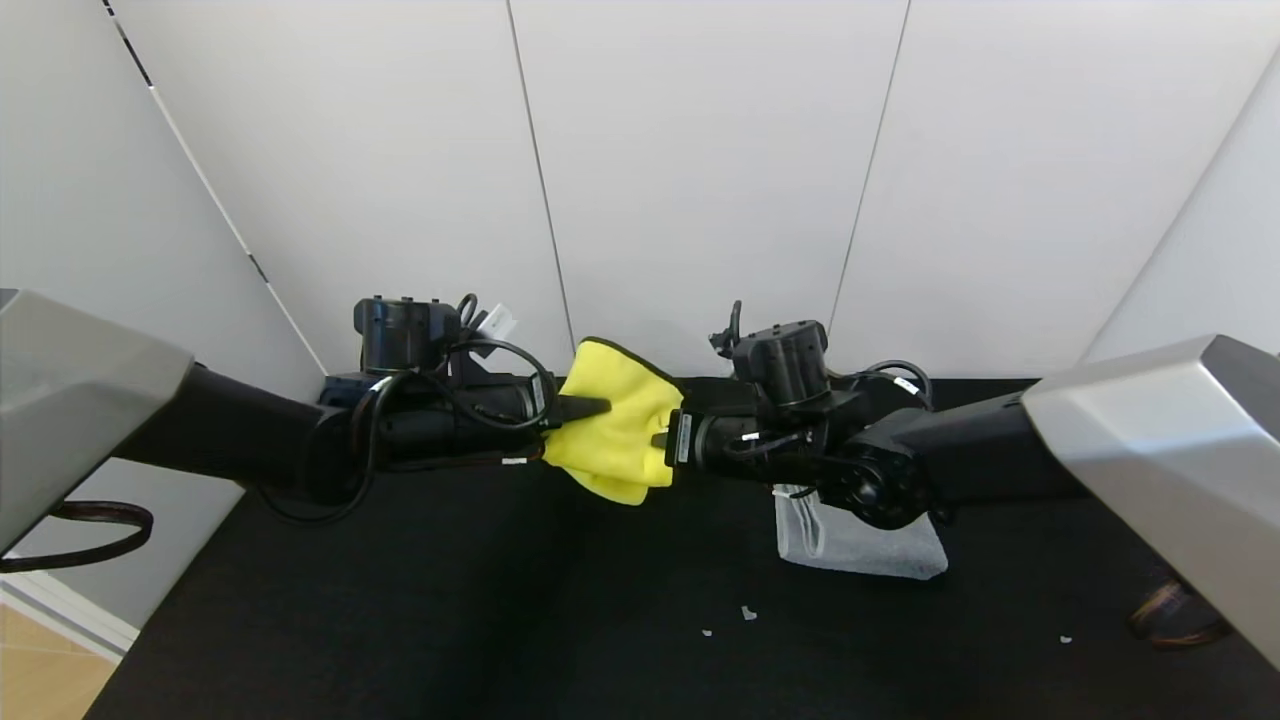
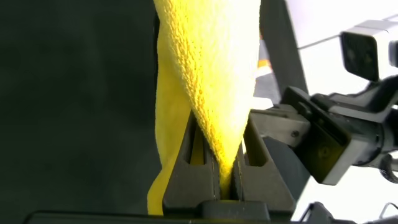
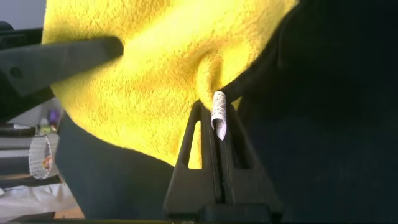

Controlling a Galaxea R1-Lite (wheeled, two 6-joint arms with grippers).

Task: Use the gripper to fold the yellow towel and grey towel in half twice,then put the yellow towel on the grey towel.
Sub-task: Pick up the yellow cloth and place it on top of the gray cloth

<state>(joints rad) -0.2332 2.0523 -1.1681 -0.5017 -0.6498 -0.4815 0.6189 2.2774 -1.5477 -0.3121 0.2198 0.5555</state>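
Observation:
The yellow towel (image 1: pixel 618 420) hangs folded in the air between my two grippers, above the black table. My left gripper (image 1: pixel 600 407) is shut on its left side; in the left wrist view the cloth (image 2: pixel 211 81) is pinched between the fingers (image 2: pixel 255 155). My right gripper (image 1: pixel 662 440) is shut on the towel's right edge; in the right wrist view the yellow cloth (image 3: pixel 155 68) and its small white tag (image 3: pixel 219 113) sit at the fingertips. The grey towel (image 1: pixel 860 540) lies folded on the table under my right arm, partly hidden by it.
The black table (image 1: pixel 450 620) spreads below both arms, with a few small white specks (image 1: pixel 745 613) near the front. White wall panels stand behind. A cable loop of my right arm hangs over the table's right side.

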